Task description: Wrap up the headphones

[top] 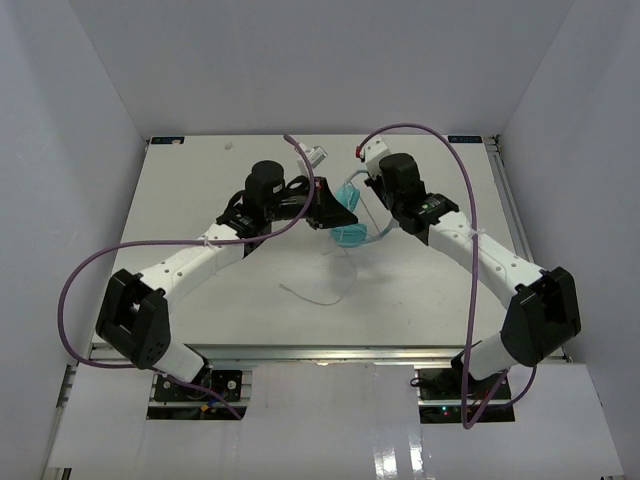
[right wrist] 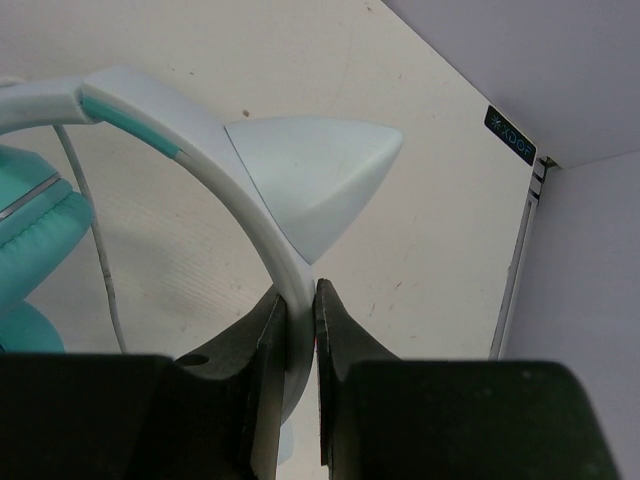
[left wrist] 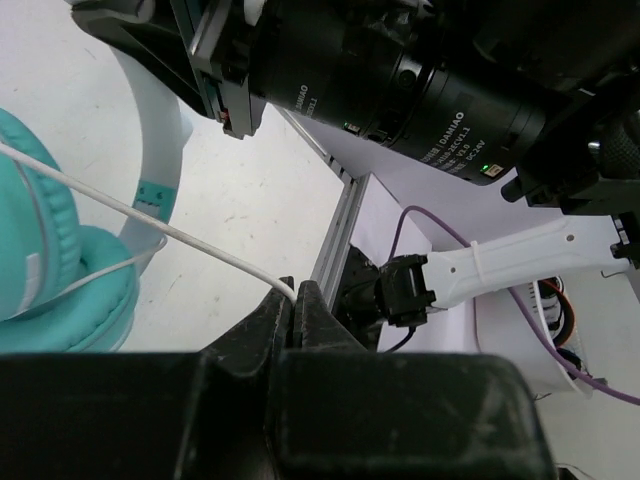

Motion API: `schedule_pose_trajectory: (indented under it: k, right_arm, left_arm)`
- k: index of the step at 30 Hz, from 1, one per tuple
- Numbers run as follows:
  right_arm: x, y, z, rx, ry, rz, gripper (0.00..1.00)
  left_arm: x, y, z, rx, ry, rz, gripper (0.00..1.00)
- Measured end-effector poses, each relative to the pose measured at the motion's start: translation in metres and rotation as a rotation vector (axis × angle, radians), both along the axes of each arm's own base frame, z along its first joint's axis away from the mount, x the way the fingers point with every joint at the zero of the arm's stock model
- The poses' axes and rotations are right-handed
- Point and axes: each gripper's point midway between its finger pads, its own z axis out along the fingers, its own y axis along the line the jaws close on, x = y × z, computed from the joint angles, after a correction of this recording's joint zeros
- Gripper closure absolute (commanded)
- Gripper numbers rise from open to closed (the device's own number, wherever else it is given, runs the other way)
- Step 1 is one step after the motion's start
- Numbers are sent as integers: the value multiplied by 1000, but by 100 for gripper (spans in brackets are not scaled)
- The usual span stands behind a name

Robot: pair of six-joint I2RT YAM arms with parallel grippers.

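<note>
We hold the headphones (top: 348, 228) between both arms: our right gripper (right wrist: 297, 300) is clamped on the pale headband (right wrist: 190, 140) rising from between its fingers, and our left gripper (left wrist: 295, 300) pinches the white cord (left wrist: 190, 240) at its fingertips. We cannot tell whether any turns are made, but a loose tail (top: 318, 302) lies on the table (top: 430, 300), so most of the wrapping seems left.

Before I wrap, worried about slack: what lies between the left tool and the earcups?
Only the white cord, pinched by the left tool, reaching the earcups; left wrist view.
</note>
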Motion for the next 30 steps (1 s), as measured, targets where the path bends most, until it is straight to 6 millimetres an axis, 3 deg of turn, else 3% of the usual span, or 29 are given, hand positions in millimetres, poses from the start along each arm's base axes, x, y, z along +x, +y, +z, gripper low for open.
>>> schedule_pose_trajectory:
  k: [7,14,21,30]
  right_arm:
    - [8,12,5,116,12,-37,92]
    - [7,16,-13,141,69,-52,92]
    - [8,15,-15,167,83,-62,92]
    - [18,13,0,272,94,-82,92]
  left_arm:
    - [-5,-20,-17,-22,59,10,97]
    - [5,-28,-30,-38,98,58,89]
    - [5,-44,-51,-27,147,75,80]
    - [-17,-57,-72,6,169,46,74]
